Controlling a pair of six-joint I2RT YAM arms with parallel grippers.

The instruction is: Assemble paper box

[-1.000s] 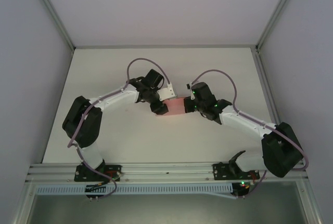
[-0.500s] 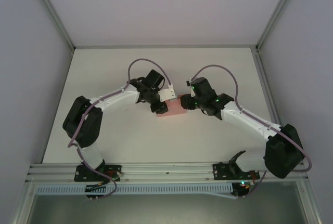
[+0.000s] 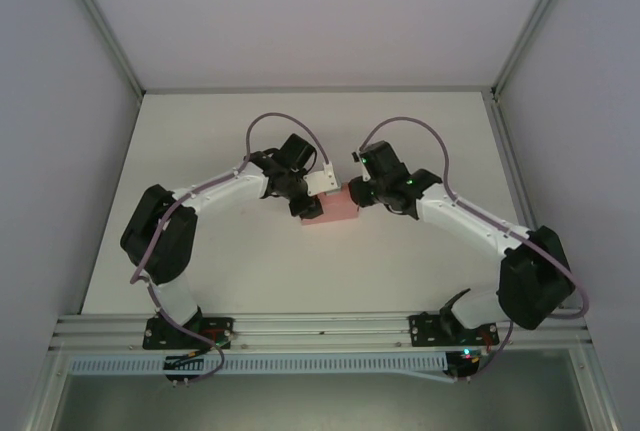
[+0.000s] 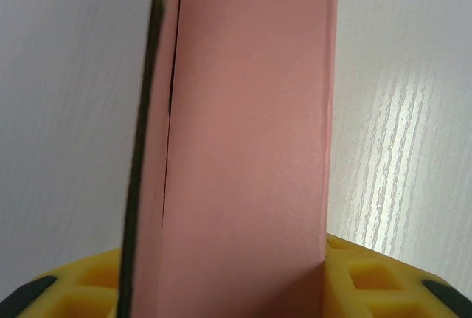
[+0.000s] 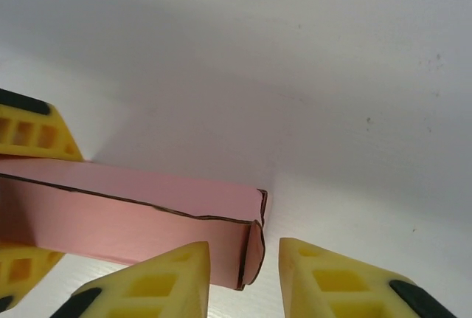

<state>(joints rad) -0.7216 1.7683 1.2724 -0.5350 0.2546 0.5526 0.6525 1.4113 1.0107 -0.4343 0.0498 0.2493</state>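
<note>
Two arms meet mid-frame over the white bench (image 3: 200, 151): left arm (image 3: 215, 189) reaching in from the left, right arm (image 3: 470, 226) from the right. Between them is the paper box (image 3: 338, 209), pink and already folded into a long sleeve, at the centre of the top view. We can't tell whether its underside touches the bench.

Our left jaws are closed on one end of it: in the left wrist view the card fills the whole gap between the yellow fingers (image 4: 369, 281) and touches both. Our right jaws stand partly open, straddling the other end at the lower middle of the right wrist view. One fingertip (image 5: 158, 281) overlaps the box's lower edge and the other is clear of it, so nothing is clamped there.

Step in hand, as we read it: closing the end flap (image 5: 252, 248), which is bent over but not seated. To do it well we'd use the left hold as anchor, square the right jaws to the end, and press the flap in along the box's long axis. Light force, since thin card will buckle. Watch the side seam (image 4: 171, 104): it gapes a little, and a skewed push could spring it open.
</note>
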